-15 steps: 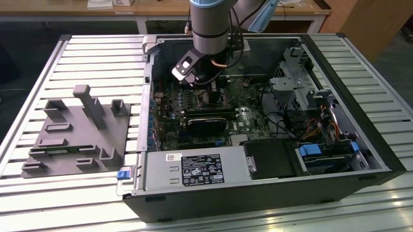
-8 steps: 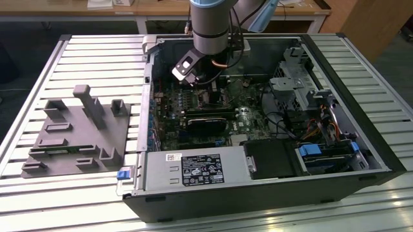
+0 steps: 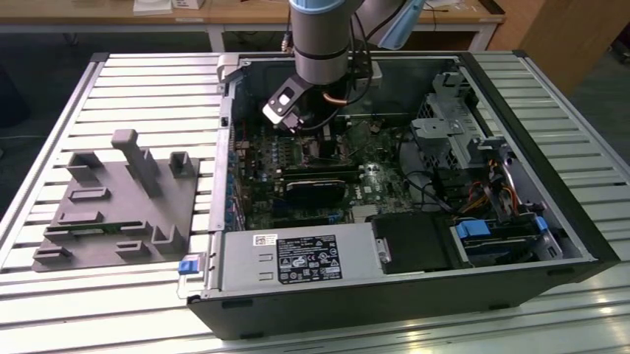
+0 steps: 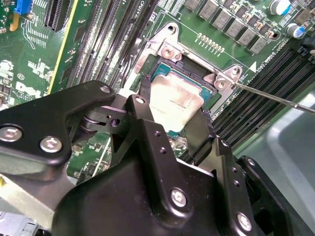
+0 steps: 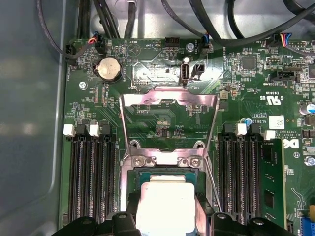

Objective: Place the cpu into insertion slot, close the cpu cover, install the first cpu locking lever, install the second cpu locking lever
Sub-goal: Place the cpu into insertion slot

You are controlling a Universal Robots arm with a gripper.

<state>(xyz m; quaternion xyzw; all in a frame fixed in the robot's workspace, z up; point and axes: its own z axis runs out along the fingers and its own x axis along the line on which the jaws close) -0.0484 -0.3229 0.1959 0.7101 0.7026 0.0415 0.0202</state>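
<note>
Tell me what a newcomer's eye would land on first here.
In both wrist views, the pale cpu, pinched in the black gripper at the insertion slot. Beyond it the silvery cpu cover stands open. In the exterior view, the arm reaches into an open computer case.

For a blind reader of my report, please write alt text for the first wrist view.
The gripper holds the cpu, pale face up, at the insertion slot of a green motherboard. The cpu cover is swung open; black memory slots lie on both sides.
</note>
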